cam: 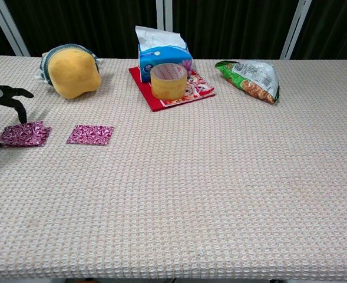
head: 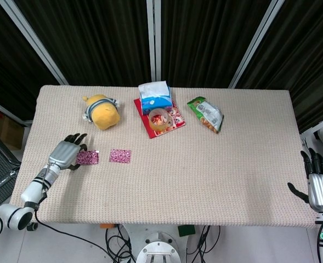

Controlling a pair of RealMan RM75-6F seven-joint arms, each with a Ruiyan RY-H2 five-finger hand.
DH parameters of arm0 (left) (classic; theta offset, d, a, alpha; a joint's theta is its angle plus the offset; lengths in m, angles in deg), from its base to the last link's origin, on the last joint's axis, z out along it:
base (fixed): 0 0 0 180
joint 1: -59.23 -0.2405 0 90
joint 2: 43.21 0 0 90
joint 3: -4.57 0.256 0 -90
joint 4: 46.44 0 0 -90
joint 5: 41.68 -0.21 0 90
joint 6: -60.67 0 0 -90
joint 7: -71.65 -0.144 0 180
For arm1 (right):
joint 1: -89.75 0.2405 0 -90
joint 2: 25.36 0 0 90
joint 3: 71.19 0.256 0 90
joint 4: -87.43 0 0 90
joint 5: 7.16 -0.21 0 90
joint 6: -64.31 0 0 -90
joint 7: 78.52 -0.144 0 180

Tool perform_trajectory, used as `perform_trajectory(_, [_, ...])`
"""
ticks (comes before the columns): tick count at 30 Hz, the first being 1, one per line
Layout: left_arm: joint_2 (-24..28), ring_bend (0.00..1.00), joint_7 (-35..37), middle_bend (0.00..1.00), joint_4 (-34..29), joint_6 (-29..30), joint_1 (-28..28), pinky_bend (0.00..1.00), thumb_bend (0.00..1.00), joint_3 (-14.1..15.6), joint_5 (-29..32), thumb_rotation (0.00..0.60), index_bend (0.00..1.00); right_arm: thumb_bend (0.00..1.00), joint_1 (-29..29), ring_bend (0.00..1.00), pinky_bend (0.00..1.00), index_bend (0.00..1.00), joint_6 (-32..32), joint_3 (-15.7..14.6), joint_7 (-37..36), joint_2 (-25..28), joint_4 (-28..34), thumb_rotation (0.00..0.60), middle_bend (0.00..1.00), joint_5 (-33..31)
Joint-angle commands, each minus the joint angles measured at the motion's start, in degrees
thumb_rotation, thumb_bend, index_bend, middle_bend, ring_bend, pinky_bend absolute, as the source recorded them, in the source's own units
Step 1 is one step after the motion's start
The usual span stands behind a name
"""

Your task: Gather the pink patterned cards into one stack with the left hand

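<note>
One pink patterned card (head: 88, 158) at the left is still tilted up at my left hand, and in the chest view this card (cam: 25, 134) shows a doubled right edge, like two layers. A second pink card (head: 120, 155) lies flat a short way to its right, apart from it (cam: 91, 134). My left hand (head: 65, 153) sits at the first card's left end with its fingers (cam: 11, 94) spread. One fingertip is by the card's far edge and the thumb by its near left corner. My right hand (head: 320, 186) hangs open off the table's right edge.
At the back stand a yellow plush toy (head: 102, 110), a blue tissue box (head: 155, 96), a tape roll (head: 158, 119) on a red booklet (head: 175, 118), and a green snack bag (head: 205, 114). The woven table top (head: 205, 175) stretches to the right.
</note>
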Motion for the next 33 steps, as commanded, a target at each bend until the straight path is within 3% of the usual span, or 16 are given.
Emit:
perform_trajectory(1, [-0.21, 0.00, 0.48, 0.00, 0.26, 0.09, -0.22, 0.10, 0.22, 0.00, -0.27, 0.600, 0.34, 0.49, -0.01, 0.00, 0.00, 0.00, 0.05, 0.04, 0.05, 0.08, 0.12, 0.553, 0.00, -0.05])
perform_trajectory(15, [-0.46, 0.00, 2.68, 0.00, 0.90, -0.14, -0.70, 0.10, 0.21, -0.07, -1.46, 0.600, 0.24, 0.49, 0.06, 0.00, 0.00, 0.00, -0.02, 0.02, 0.34, 0.17, 0.41, 0.553, 0.00, -0.09])
perform_trajectory(23, [2.77, 0.00, 2.30, 0.00, -6.71, 3.64, -0.55, 0.10, 0.21, -1.27, -4.37, 0.600, 0.21, 0.49, 0.45, 0.00, 0.00, 0.00, -0.36, 0.15, 0.66, 0.13, 0.74, 0.553, 0.00, -0.02])
perform_trajectory(28, [2.69, 0.00, -3.72, 0.00, -11.72, 3.15, 1.35, 0.10, 0.21, -2.45, -3.97, 0.600, 0.21, 0.49, 0.84, 0.00, 0.00, 0.00, -1.10, 0.02, 0.74, -0.37, 0.26, 0.552, 0.00, -0.09])
perform_trajectory(33, [-1.23, 0.00, -10.42, 0.00, -11.08, 0.02, 3.89, 0.10, 0.20, -3.90, 0.87, 0.600, 0.21, 0.49, 0.48, 0.00, 0.00, 0.00, -0.49, -0.02, 0.07, 0.00, 0.15, 0.552, 0.00, 0.10])
